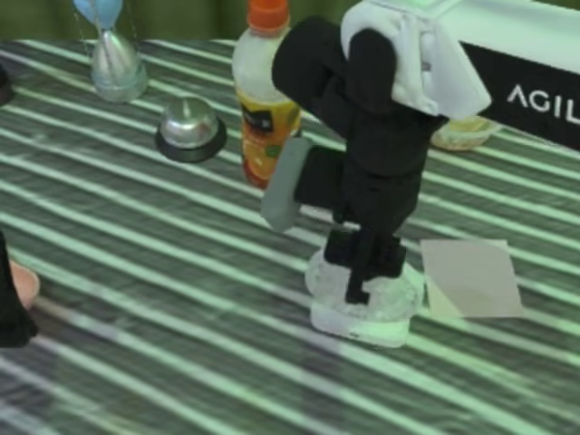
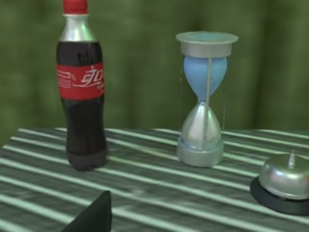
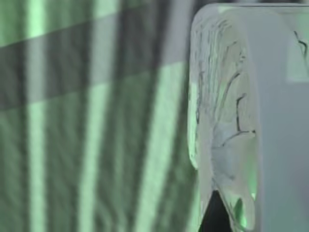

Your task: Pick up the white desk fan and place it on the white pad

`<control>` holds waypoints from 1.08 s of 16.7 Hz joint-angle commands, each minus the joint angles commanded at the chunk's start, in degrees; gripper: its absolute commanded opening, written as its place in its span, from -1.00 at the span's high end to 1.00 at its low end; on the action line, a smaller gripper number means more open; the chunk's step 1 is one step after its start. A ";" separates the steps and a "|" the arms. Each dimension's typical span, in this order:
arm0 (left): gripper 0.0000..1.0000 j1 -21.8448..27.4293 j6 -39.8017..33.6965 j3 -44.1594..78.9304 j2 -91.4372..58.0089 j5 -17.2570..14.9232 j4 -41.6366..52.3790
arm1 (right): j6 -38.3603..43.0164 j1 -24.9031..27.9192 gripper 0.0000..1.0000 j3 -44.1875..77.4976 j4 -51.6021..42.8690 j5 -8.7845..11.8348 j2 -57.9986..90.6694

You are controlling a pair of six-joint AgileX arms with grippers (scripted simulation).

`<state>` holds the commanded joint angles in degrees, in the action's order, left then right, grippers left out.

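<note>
My right tool (image 1: 361, 272) sits down on the white desk fan (image 1: 362, 304); I cannot tell its grip. Next: lift toward the white pad (image 1: 471, 279).

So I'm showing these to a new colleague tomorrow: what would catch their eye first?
Probably the right arm's big black-and-white bulk reaching down in the top view's middle, its right gripper right at the white desk fan. Just right of the fan lies the white pad, bare. Next, the orange juice bottle behind the arm, and the cola bottle and hourglass in the left wrist view.
</note>
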<state>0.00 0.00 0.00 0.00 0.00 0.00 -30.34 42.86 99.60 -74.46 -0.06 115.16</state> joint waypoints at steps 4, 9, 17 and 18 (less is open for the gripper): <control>-1.00 0.00 0.00 0.00 0.00 0.00 0.00 | 0.12 0.09 1.00 7.67 -7.28 0.00 0.21; -1.00 0.00 0.00 0.00 0.00 0.00 0.00 | 0.19 -0.10 1.00 9.36 -8.94 0.00 0.02; -1.00 0.00 0.00 0.00 0.00 0.00 0.00 | -15.30 -8.49 1.00 5.77 -9.18 0.62 -3.03; -1.00 0.00 0.00 0.00 0.00 0.00 0.00 | -18.77 -10.39 1.00 4.96 -9.14 0.75 -3.80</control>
<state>0.00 0.00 0.00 0.00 0.00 0.00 -49.11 32.47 104.56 -83.60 0.69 111.36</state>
